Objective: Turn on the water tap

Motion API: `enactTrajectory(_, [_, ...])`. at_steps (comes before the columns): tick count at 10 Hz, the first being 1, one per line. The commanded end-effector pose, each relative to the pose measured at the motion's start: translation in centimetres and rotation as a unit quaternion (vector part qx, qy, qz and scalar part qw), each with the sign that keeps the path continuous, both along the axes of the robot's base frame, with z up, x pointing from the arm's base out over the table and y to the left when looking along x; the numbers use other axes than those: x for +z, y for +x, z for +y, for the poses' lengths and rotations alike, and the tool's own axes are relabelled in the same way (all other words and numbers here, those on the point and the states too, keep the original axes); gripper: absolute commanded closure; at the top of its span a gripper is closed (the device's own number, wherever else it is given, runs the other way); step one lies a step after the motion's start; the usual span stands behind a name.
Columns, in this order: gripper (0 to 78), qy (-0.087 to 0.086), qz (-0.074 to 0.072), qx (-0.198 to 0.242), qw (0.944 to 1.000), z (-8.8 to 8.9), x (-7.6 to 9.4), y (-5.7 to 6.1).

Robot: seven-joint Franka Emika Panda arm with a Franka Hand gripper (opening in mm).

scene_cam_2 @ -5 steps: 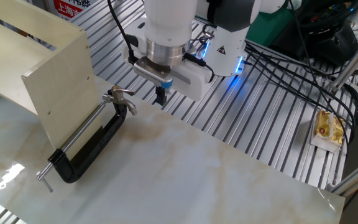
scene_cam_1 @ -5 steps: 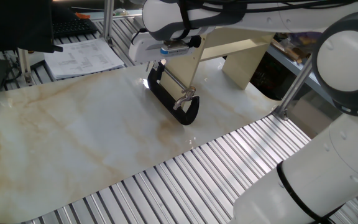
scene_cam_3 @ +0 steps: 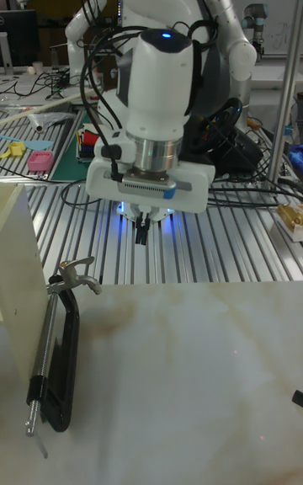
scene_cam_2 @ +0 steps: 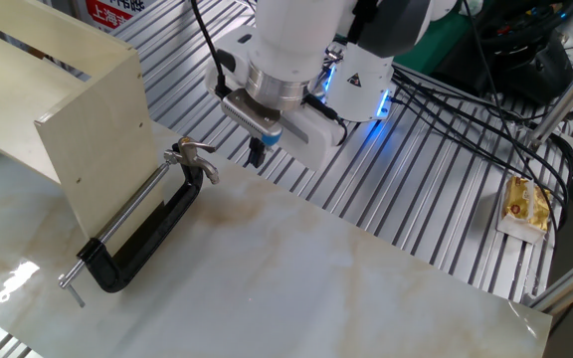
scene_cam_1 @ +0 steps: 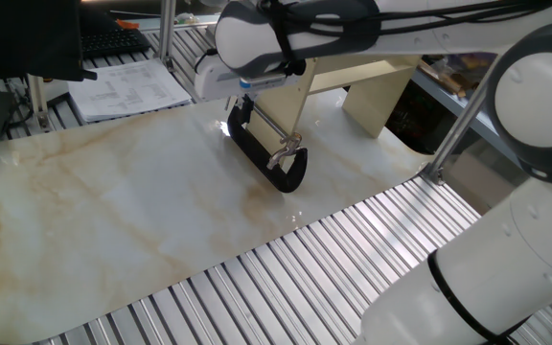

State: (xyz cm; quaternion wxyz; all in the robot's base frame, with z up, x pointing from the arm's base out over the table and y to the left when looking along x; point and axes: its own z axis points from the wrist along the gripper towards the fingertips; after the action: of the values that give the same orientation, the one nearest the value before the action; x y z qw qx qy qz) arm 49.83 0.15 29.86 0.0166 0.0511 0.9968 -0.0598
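Pretty bright, even overhead light, soft shadows. Glare on the glossy marble tabletop (scene_cam_2: 8,278), blue LED glow off the robot base (scene_cam_2: 366,85). Tall view's softer, background slightly blurry

Changes recorded, all placed relative to the water tap (scene_cam_2: 145,232):

- Gripper (scene_cam_2: 259,151): its tip sits about where it was, on the slatted side beyond the tap's chrome lever (scene_cam_2: 193,152), apart from it. Fingers are closed.
- Wrist and hand housing: now tilted, the upper part leaning further away from the tap in the other fixed view; in one fixed view the white housing (scene_cam_1: 257,38) has slid slightly across above the C-clamp's far end, hiding more of the fingers.
- Arm links above: shifted with the same lean.
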Motion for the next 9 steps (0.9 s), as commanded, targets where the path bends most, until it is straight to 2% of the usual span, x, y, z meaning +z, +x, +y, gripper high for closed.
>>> enactTrajectory(1, [77.6,0.000,-0.005,-0.006,1.0000,0.14,0.20,0.00])
enactTrajectory(5, [77.6,0.006,-0.003,-0.020,0.9998,0.41,0.29,-0.09])
enactTrajectory(8, [77.6,0.042,-0.001,-0.034,0.9985,0.38,0.32,-0.04])
enactTrajectory(9, [77.6,0.041,-0.002,-0.035,0.9986,0.41,0.33,-0.05])
